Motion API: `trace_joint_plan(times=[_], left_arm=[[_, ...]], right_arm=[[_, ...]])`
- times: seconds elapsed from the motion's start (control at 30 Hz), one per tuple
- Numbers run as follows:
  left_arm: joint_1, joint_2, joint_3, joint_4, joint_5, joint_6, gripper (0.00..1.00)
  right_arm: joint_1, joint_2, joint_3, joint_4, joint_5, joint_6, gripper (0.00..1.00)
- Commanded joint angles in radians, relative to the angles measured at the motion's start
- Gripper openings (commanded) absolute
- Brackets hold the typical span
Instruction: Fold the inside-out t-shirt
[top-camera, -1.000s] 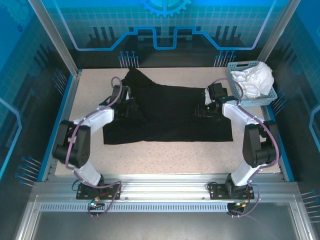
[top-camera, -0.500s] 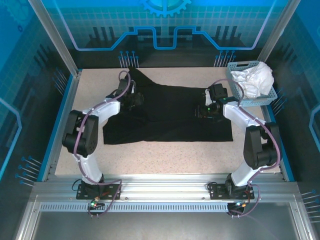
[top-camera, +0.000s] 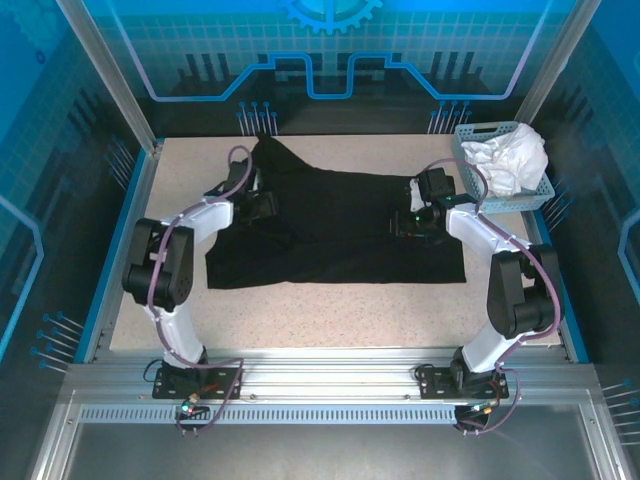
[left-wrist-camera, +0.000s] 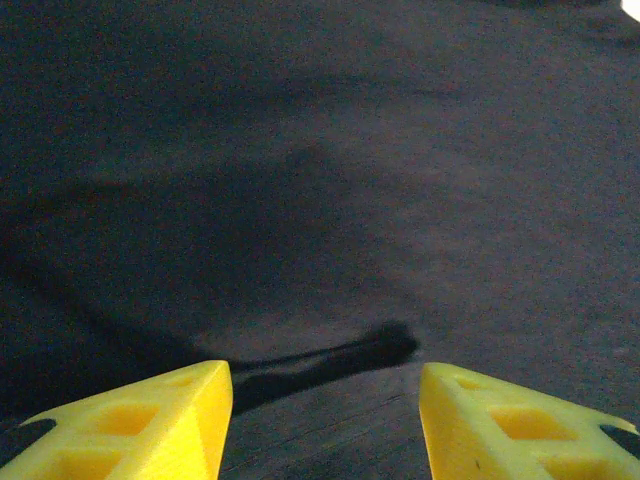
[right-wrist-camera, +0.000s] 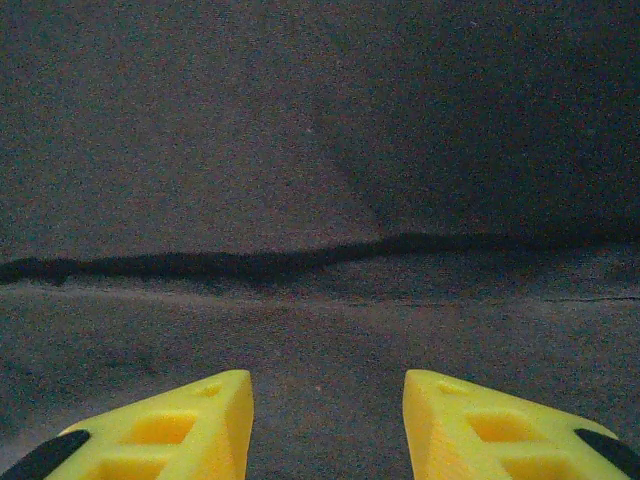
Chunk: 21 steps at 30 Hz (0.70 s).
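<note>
Shirt (top-camera: 340, 240) is lying flat across mid-table (top-camera: 330, 310). Left gripper (left-wrist-camera: 322, 385) is hovering over its far left part, right gripper (right-wrist-camera: 325, 390) over its right part, both spread, pinching nothing.

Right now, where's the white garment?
Top view: the white garment sits bundled in the blue basket at the far-right corner of the table, just right of the black t-shirt.

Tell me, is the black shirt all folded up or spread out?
Spread out: the black t-shirt lies wide and flat over the table, not a small bundle.
</note>
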Motion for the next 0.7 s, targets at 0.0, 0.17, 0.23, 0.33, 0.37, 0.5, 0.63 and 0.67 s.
trace_joint_plan(times=[0.0,0.17,0.23,0.33,0.37,0.5,0.63,0.67], left_arm=[[-0.025,0.063,0.078,-0.099,-0.022,0.059,0.53],[-0.048,0.128,0.142,-0.146,-0.022,0.077,0.53],[-0.054,0.152,0.167,-0.167,-0.024,0.086,0.53],[-0.062,0.177,0.192,-0.189,-0.030,0.097,0.53],[-0.066,0.183,0.197,-0.193,-0.034,0.099,0.53],[-0.071,0.204,0.216,-0.198,-0.033,0.104,0.49],[-0.076,0.228,0.240,-0.209,-0.027,0.109,0.40],[-0.075,0.232,0.244,-0.211,-0.027,0.109,0.38]], right_arm=[[-0.002,-0.005,-0.013,-0.005,-0.012,-0.017,0.45],[-0.004,-0.003,-0.010,-0.006,-0.010,-0.019,0.45],[-0.003,0.000,-0.012,-0.003,-0.011,-0.019,0.45],[-0.004,0.001,-0.015,-0.001,-0.012,-0.019,0.45],[-0.004,0.003,-0.015,-0.001,-0.012,-0.019,0.45],[-0.003,0.006,-0.013,0.001,-0.015,-0.017,0.45],[-0.003,0.006,-0.012,-0.002,-0.015,-0.019,0.45],[-0.003,0.004,-0.012,-0.002,-0.016,-0.019,0.45]])
